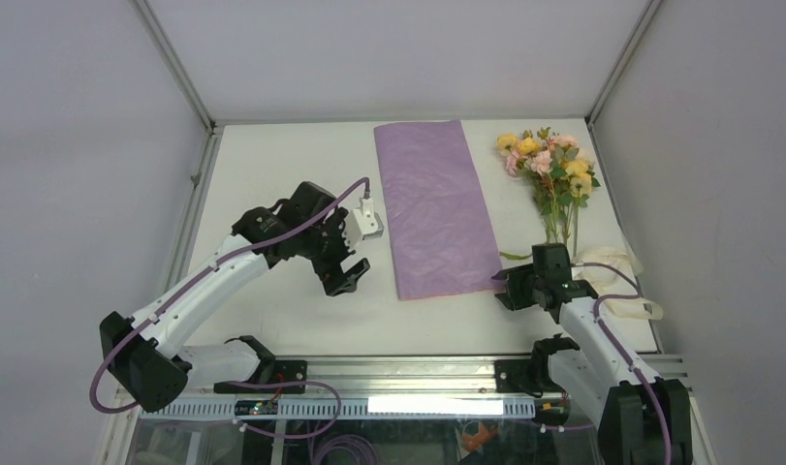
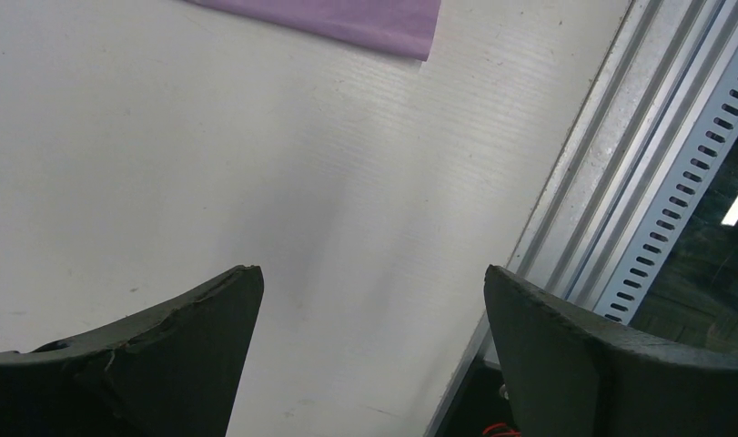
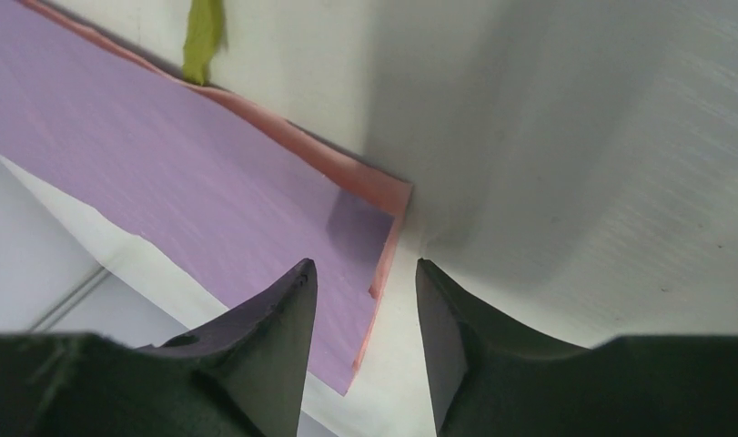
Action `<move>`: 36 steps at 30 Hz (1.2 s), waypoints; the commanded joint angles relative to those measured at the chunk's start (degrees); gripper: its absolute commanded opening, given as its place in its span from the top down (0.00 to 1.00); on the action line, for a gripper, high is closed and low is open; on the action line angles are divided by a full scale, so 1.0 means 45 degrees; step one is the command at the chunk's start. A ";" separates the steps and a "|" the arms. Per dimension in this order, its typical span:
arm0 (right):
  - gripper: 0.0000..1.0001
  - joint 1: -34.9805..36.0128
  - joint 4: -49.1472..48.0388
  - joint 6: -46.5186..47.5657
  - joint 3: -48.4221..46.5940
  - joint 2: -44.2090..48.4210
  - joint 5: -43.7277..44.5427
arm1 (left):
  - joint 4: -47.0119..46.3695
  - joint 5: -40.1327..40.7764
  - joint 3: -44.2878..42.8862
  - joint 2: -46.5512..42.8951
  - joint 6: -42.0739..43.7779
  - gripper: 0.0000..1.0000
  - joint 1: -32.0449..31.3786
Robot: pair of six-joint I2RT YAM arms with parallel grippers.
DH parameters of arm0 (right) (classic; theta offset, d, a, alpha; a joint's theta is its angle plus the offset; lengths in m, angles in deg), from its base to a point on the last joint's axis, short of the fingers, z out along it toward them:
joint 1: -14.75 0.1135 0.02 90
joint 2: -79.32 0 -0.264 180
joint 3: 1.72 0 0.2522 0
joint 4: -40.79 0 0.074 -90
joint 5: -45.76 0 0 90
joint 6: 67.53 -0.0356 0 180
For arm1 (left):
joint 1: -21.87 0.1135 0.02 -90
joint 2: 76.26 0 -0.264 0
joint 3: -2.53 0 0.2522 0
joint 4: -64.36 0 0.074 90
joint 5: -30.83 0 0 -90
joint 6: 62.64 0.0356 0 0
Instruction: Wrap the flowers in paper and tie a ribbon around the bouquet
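Observation:
The paper (image 1: 432,208) lies flat in the middle of the table, lilac face up. To its right lie the flowers (image 1: 549,170), blooms toward the back and stems pointing at the right arm. The cream ribbon (image 1: 623,283) is bunched at the right edge, partly behind that arm. My right gripper (image 1: 500,285) is low at the paper's near right corner. In the right wrist view the gripper (image 3: 365,269) is open, straddling the paper (image 3: 210,200) edge, whose pink underside shows. My left gripper (image 1: 344,279) hovers left of the paper, open and empty (image 2: 374,273), with the paper's corner (image 2: 365,18) ahead.
A metal rail (image 2: 620,209) runs along the table's near edge close to the left gripper. White walls enclose the table on three sides. A green leaf (image 3: 201,36) of the flowers lies just beyond the paper's edge.

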 commanded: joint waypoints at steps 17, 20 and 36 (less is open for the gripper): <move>0.57 -0.0038 -0.2570 -0.0771 -0.0205 -0.1467 0.0006 | -0.0471 -0.0073 -0.0653 -0.0046 0.0029 0.02 -0.0106; 0.57 -0.0040 -0.2906 -0.0688 -0.0251 -0.1756 -0.0068 | -0.0471 -0.0073 -0.0575 -0.0085 0.0134 0.02 -0.0103; 0.60 -0.0037 -0.3529 0.0035 -0.0850 -0.2757 -0.0379 | -0.0470 -0.0042 -0.0546 -0.0088 0.0463 0.01 -0.0106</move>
